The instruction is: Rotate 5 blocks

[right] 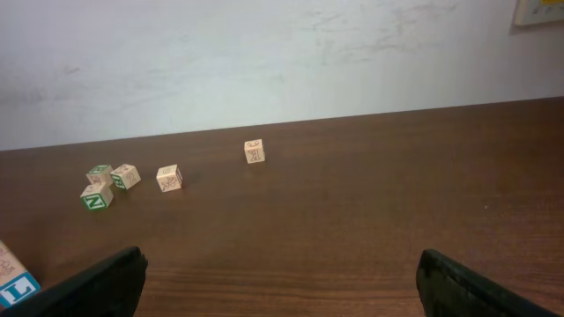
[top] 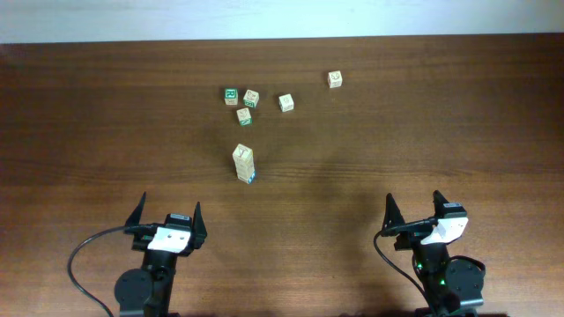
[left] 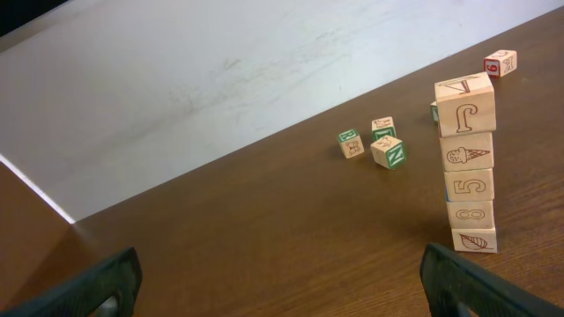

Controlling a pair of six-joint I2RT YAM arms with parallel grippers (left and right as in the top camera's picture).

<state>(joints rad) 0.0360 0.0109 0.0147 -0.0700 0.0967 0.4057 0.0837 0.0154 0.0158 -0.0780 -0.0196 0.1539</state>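
While the left gripper (top: 169,204) and right gripper (top: 413,198) hung wide open and empty over the table's (top: 88,132) near edge, the stack of five alphabet blocks (left: 467,167) stood upright mid-table, nearer the left arm. Turning it would likely demand a low, square grip.

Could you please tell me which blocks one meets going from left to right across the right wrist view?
blue L block at the frame's edge → green N cube → pale cube just right of it → separate pale cube → lone rightmost cube
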